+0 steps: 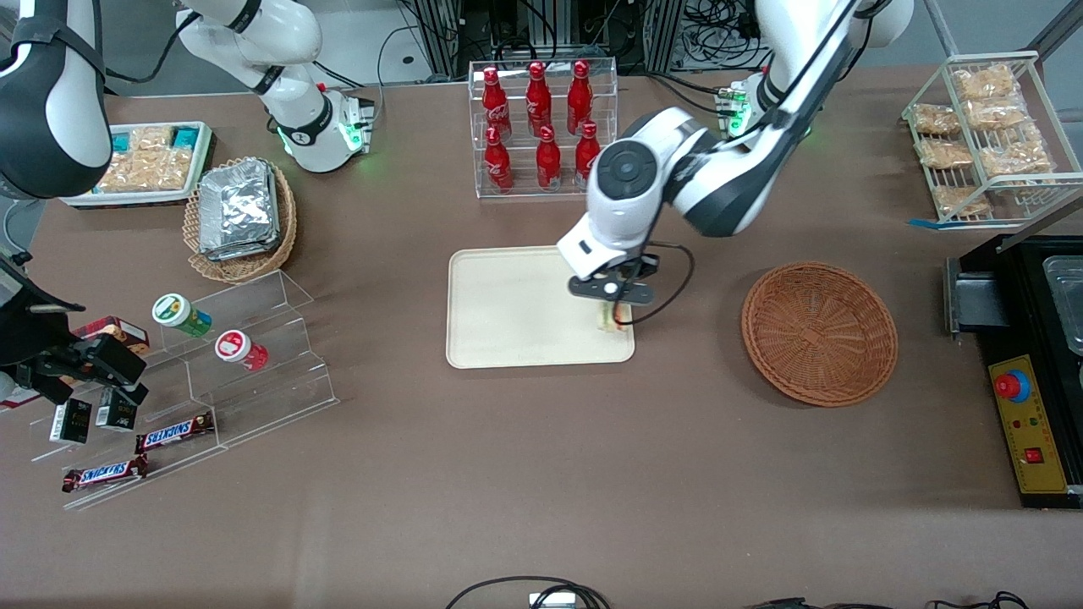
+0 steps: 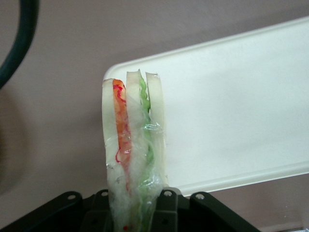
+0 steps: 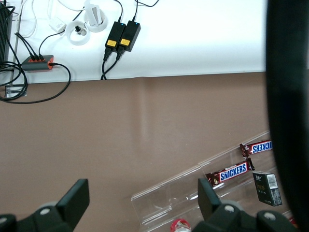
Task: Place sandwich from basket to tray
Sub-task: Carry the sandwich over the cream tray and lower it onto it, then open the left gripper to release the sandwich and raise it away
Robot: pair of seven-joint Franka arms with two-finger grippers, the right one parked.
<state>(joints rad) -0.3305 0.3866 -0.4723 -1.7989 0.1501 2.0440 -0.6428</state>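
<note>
while gripper (image 1: 615, 315) clamps one sandwich (image 2: 133, 145), one tray (image 1: 508, 309)

The claw (image 1: 616, 315) hangs over the tray (image 1: 508, 304) corner, gripping the sandwich (image 1: 611, 319); tray mostly bare; bottle rack (image 1: 541, 127) stands above it in frame; basket (image 1: 819, 331) sits apart.

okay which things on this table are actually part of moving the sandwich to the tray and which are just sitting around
Part of the job:
- clear-wrapped triangular white-bread sandwich, held in the left arm's hand over the tray's corner
- flat cream-beige rectangular tray
- round reddish-brown wicker basket, with nothing in it

Just lying about:
- red bottles in a clear rack
- tan wicker basket of foil packets
- Snickers bars
- wire rack of snack bags
</note>
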